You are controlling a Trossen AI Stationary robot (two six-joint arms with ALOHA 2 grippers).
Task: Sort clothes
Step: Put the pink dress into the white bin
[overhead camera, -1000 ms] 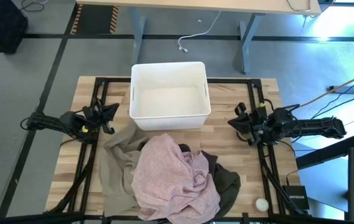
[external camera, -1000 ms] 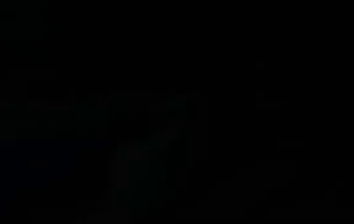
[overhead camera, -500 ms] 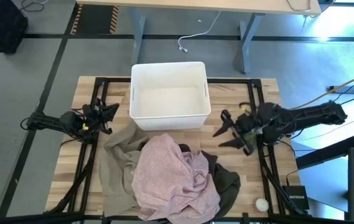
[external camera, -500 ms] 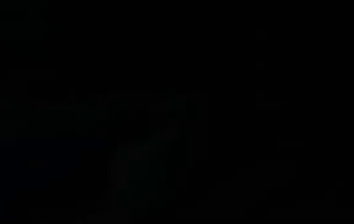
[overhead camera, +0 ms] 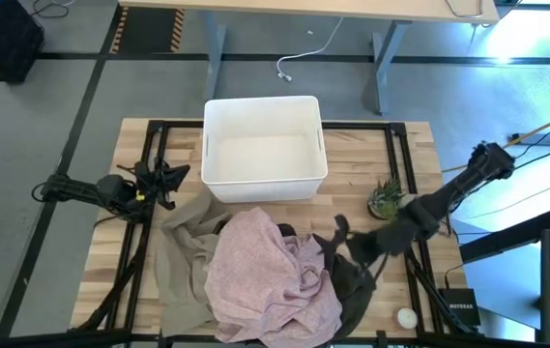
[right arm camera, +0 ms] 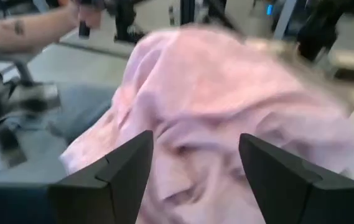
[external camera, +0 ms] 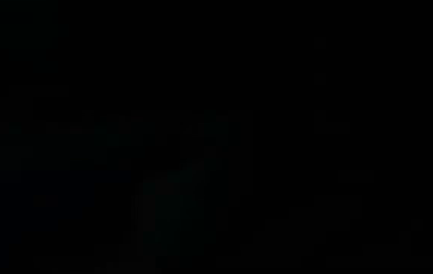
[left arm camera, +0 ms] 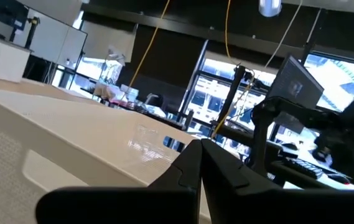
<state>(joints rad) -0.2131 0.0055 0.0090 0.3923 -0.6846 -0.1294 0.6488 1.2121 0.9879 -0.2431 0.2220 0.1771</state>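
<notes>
The clothes lie in one heap on the near half of the wooden table: a pale pink garment (overhead camera: 267, 275) on top, a beige one (overhead camera: 180, 242) at its left, a dark olive one (overhead camera: 354, 288) at its right and a small black one (overhead camera: 289, 232) peeping out behind. My right gripper (overhead camera: 335, 240) hovers open over the heap's right edge, its fingers pointing at the pink garment (right arm camera: 226, 106). My left gripper (overhead camera: 176, 175) waits shut at the left, beside the white bin (overhead camera: 265, 164). The low view is black.
The white bin stands at the table's far middle. A small green plant (overhead camera: 386, 198) sits at the right, a white round thing (overhead camera: 407, 316) and a black box (overhead camera: 460, 307) at the near right. A person's arm (right arm camera: 27, 28) shows beyond the table.
My right gripper has opened and swung from the table's right side toward the left and near edge, down to the right edge of the clothes heap. The small plant behind it now shows. The clothes have stayed as they were.
</notes>
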